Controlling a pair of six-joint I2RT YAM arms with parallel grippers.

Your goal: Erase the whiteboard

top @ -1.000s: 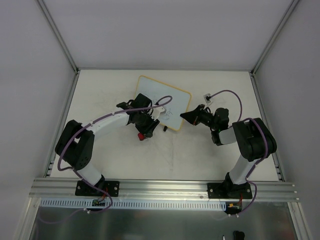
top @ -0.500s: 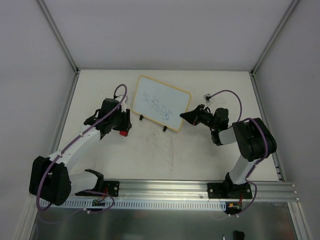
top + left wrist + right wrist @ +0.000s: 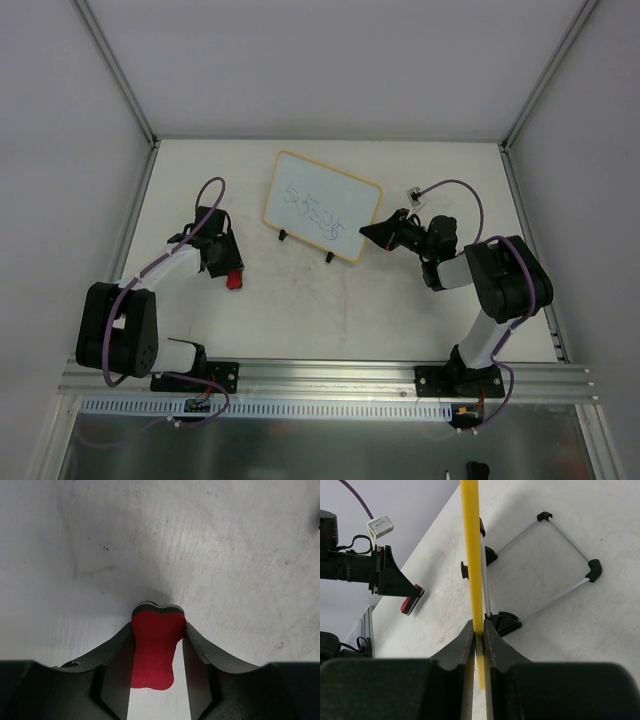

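— Top external, starting at the left: what has my left gripper (image 3: 226, 266) got?
— It's clamped on the small red-and-black eraser block (image 3: 234, 281). My left wrist view shows the red foam pinched between both jaws, over the bare white table (image 3: 300, 310).
— And the small white rectangular whiteboard with the yellow-tan frame (image 3: 322, 205)?
— It's propped on its small black feet (image 3: 284, 237), between one and two o'clock from the eraser and well apart from it. The blue scribbles (image 3: 315, 212) are not yet wiped. Its long axis runs roughly ten o'clock to four o'clock.
— Right side?
— My right gripper (image 3: 372, 233) is closed on the board's four-o'clock edge, which I judge steadies it. So the left arm has the travelling to do, up and rightward.
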